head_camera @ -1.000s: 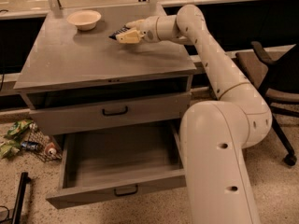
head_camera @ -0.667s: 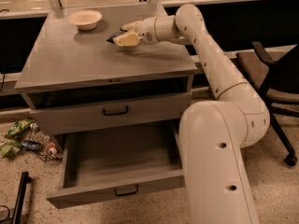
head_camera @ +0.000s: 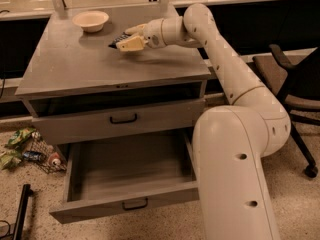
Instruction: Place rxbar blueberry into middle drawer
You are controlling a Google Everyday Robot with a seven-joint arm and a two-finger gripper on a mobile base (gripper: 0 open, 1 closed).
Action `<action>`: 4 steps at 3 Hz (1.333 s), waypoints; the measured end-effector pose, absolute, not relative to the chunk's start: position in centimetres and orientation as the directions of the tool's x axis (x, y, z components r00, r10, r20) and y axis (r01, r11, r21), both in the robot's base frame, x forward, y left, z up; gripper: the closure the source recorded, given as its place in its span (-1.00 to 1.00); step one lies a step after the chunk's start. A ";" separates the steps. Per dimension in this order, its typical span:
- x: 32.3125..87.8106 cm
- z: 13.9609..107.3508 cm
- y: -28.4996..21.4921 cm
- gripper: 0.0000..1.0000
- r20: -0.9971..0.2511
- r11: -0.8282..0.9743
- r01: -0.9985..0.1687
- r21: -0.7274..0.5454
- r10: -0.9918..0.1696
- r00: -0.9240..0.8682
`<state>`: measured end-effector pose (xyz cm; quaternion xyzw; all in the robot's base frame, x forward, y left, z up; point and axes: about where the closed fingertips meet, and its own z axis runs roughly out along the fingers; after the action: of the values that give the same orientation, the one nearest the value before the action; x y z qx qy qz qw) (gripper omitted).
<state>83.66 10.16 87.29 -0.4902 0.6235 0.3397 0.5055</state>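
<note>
My gripper (head_camera: 120, 40) is over the back middle of the grey cabinet top (head_camera: 75, 69), reaching in from the right. Its cream fingers (head_camera: 131, 44) are shut on the rxbar blueberry (head_camera: 116, 39), a small dark bar whose end sticks out to the left. The bar is held low over the top; I cannot tell whether it touches. The middle drawer (head_camera: 65, 216) is pulled wide open below the cabinet front and nothing shows inside it. My arm's large white body (head_camera: 235, 174) stands right beside the drawer's right side.
A cream round bowl (head_camera: 91, 20) sits at the back left of the cabinet top. The drawer above (head_camera: 85, 126), with a black handle, is shut. Wrappers and litter (head_camera: 25, 149) lie on the floor at left. A dark office chair (head_camera: 292, 79) stands at right.
My gripper has moved a little to the left and toward the front over the cabinet top, with the dark bar still in it. The drawers have not moved.
</note>
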 end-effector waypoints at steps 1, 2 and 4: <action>79.2 88.4 12.8 1.00 -0.960 0.207 -0.975 -0.076 -0.279 0.016; 74.3 88.0 15.0 1.00 -0.963 0.155 -0.986 -0.064 -0.268 0.020; 67.3 88.6 17.6 1.00 -0.970 0.079 -0.995 -0.065 -0.238 0.045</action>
<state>67.27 17.60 88.56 -0.5475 0.5629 0.4009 0.4719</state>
